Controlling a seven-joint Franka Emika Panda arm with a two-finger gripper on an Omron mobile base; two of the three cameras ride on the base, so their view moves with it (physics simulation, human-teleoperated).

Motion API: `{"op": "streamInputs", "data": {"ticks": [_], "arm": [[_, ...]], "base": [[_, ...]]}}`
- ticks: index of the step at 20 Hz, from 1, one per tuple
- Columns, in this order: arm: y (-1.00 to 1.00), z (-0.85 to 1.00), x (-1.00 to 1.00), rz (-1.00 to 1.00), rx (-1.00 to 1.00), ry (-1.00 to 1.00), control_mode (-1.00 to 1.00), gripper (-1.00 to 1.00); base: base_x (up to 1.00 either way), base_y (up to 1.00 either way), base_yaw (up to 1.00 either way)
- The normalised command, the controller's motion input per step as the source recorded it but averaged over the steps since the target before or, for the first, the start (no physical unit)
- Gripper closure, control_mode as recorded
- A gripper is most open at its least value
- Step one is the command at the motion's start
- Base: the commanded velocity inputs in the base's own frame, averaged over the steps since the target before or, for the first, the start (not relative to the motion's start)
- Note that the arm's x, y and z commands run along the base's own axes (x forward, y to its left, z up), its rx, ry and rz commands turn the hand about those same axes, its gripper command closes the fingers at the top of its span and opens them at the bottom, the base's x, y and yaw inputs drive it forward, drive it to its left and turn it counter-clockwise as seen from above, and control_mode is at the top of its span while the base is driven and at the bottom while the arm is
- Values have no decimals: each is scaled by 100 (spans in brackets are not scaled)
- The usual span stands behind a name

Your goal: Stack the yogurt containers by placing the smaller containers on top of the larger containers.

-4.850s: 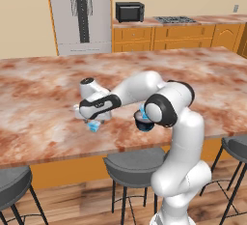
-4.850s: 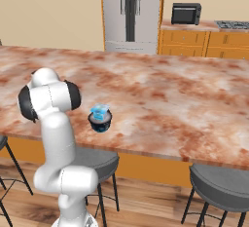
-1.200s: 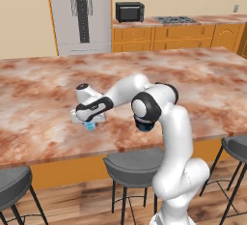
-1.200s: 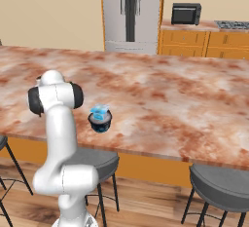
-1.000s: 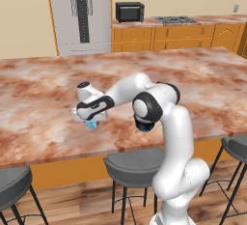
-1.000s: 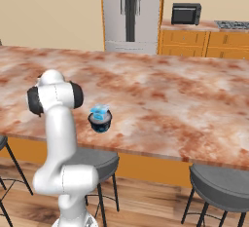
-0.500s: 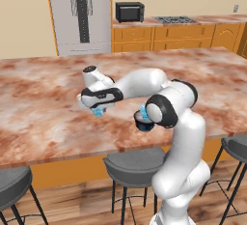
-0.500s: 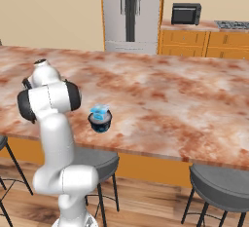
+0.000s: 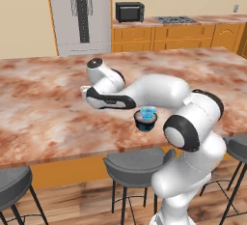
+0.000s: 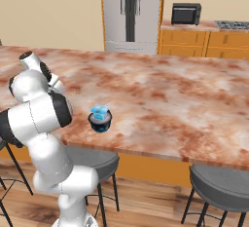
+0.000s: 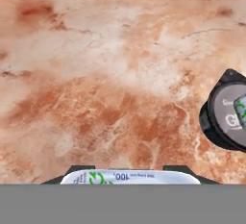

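Marble counter stretches across the left base view, and the white arm reaches out low over it, the hand near the middle left of the slab; the fingers are hard to make out here, tucked at the end of the dark wrist. Just beside the forearm, near the front edge of the counter, stands the dark round cup with a small light-blue cup sitting on its top. From the right base view the same stacked pair shows clear of the arm: the blue cup rests on the dark cup, close to the counter's front edge, while the hand is mostly hidden behind the robot's own shoulder. In the hand view, looking down at the counter, a white lid with green and dark print lies between the two dark fingertips at the bottom edge, so the fingers are clamped on a second small cup, held above the marble. At the right edge of that view the dark cup's grey top shows, well apart from the held one.
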Motion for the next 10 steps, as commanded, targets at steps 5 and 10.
{"op": "streamInputs", "data": {"ticks": [5, 10], "arm": [[-55, 59, -60, 0, 2, -24, -100, 100], [-56, 60, -29, 0, 6, -11, -100, 100]], "base": [[0, 0, 0], [0, 0, 0]]}}
